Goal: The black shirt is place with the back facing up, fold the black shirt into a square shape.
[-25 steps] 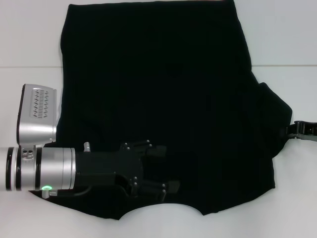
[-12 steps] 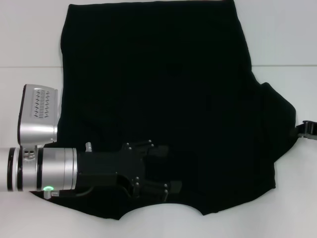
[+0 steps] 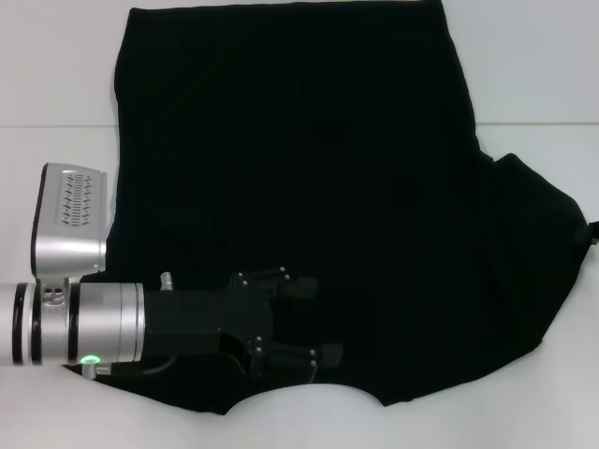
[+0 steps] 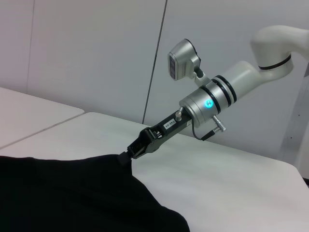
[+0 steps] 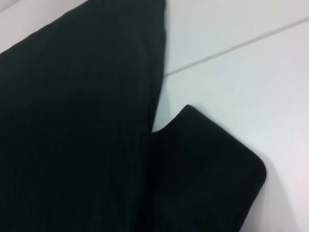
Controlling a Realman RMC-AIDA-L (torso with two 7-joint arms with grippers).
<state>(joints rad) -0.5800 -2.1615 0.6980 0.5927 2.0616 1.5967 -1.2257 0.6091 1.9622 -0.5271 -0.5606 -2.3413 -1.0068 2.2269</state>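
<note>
The black shirt (image 3: 299, 168) lies spread on the white table (image 3: 533, 75), plain side up, with no lettering showing. My left gripper (image 3: 318, 321) hovers over or rests on its near left part, open, with nothing between its fingers. My right gripper (image 4: 126, 157) shows in the left wrist view, shut on the tip of the shirt's right sleeve (image 3: 538, 243). In the head view only a sliver of it shows at the right edge (image 3: 593, 234). The right wrist view shows the shirt's body (image 5: 72, 121) and the sleeve (image 5: 207, 169) flat on the table.
A seam (image 3: 533, 123) runs across the white table behind the shirt's middle. Bare table lies left and right of the shirt and along the near edge (image 3: 299, 421). A grey wall (image 4: 96, 48) stands behind the table.
My right gripper has moved right, almost out of the head view, drawing the sleeve outward and flatter. The left arm has barely moved.
</note>
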